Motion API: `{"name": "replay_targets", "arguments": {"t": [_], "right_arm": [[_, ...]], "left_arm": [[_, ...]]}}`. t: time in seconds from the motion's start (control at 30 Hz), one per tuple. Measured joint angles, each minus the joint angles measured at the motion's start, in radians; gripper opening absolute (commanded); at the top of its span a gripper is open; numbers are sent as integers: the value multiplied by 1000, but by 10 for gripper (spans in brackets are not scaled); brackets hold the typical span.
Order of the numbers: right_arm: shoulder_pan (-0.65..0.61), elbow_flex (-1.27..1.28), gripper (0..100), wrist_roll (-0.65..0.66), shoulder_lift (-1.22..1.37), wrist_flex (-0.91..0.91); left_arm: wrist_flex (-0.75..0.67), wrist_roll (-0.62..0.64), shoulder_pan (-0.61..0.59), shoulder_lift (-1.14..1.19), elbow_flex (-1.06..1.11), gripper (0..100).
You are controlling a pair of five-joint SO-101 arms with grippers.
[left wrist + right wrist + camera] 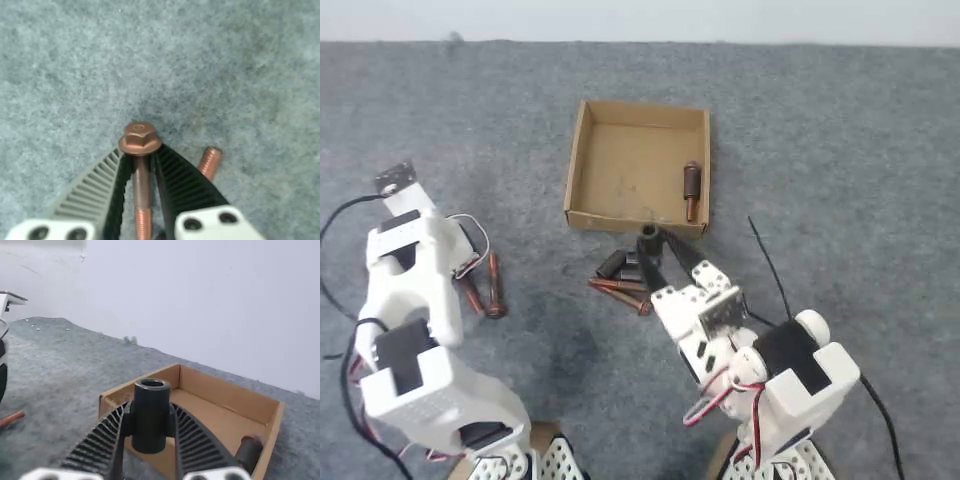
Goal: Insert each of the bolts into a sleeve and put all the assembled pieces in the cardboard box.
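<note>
The left arm's jaws are clamped on the shank of a copper bolt (pixel 140 150), its hex head just past their tips, low over the grey-carpeted table (pixel 225 60). A second bolt (pixel 209 162) lies just beside it. The right arm's jaws grip a black sleeve (pixel 150 412) upright, bore upward, just in front of the near wall of the cardboard box (pixel 578 150). Inside the box, an assembled piece (pixel 692 191) lies against the right wall. Three more sleeves and two loose bolts (pixel 618 286) lie on the table near the box.

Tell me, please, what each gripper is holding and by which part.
The left gripper grips a bolt by its shank, below the head; the right gripper grips a sleeve around its middle.
</note>
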Motion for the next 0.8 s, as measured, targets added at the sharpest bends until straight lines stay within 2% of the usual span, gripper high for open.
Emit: {"name": "replay_targets", "arguments": {"t": [0.37,0.57,0.67,0.8], "right_arm": [[-15,17,6,-55,0,-9],[-25,17,6,-55,0,-9],[-25,17,6,-55,0,-9],[-25,17,6,-55,0,-9]], "left_arm": [[0,0,3,0,0,9],[3,-5,87,0,-44,9],[61,0,149,-5,-137,9],[209,0,241,-86,-276,9]]}}
